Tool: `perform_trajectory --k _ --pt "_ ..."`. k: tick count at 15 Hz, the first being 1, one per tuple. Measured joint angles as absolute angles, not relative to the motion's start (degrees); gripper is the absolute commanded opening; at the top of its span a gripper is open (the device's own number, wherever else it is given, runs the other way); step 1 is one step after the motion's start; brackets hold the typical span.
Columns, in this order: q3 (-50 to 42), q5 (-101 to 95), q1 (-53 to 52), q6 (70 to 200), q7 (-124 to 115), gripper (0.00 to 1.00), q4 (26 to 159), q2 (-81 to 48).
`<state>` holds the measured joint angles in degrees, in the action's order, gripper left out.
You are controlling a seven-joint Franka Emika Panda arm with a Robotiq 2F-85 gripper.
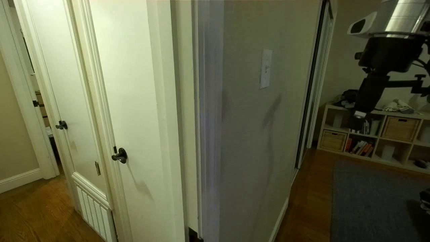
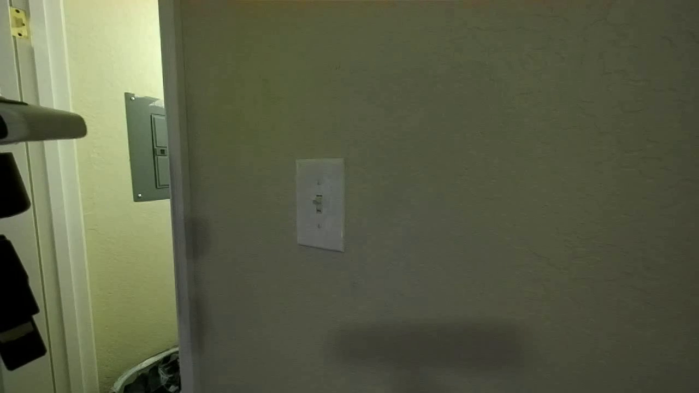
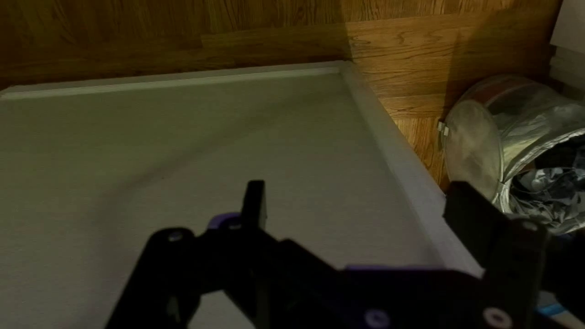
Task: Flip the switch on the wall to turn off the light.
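One gripper, mine: black, with two fingers. Jaws parted wide; in my wrist view the pale wall and its white trim show between the tips.

One switch, white, upright plate, small toggle; lever position too small for me to tell. Mounted on the wall, visible in both exterior views. In an exterior view the switch lies toward ten o'clock from my fingertips, well apart from them. In an exterior view my black fingers show at the eight o'clock edge, the switch toward two o'clock from them.

One arm, silver and white, mine, toward one o'clock above my jaws.

One shadow, soft-edged and dark, on the wall, toward five o'clock from the switch.

Surroundings, clock read from the centre of each view:
– Dark door knob on a white door: eight o'clock.
– Cube shelf with wicker baskets and books: three o'clock.
– Blue-grey rug: four o'clock.
– Grey metal panel, partly hidden by the white trim: between nine and ten o'clock.
– Round container, crumpled grey material inside, in my wrist view: three o'clock.
– Wooden floor, same view: twelve to one o'clock.
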<state>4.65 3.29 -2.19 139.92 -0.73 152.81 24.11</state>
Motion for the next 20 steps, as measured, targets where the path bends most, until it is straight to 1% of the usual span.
perform_trajectory --k 5,9,16,17,18,19,20 --pt "3.9 -1.2 0.3 145.4 -0.9 1.00 151.6 22.8" --pt "3.3 -6.3 3.8 152.1 -1.0 1.00 149.6 20.4" --pt "1.7 -8.8 6.1 162.9 -1.0 1.00 142.5 11.9" --pt "1.6 -9.3 6.3 163.9 -1.0 0.93 141.0 10.5" --pt "1.6 -9.8 6.5 164.6 -1.0 0.73 139.6 9.2" --pt "1.6 -10.5 6.8 165.0 -1.0 0.69 138.1 8.1" --pt "1.6 -11.0 7.0 165.2 -1.0 0.68 136.7 7.2"
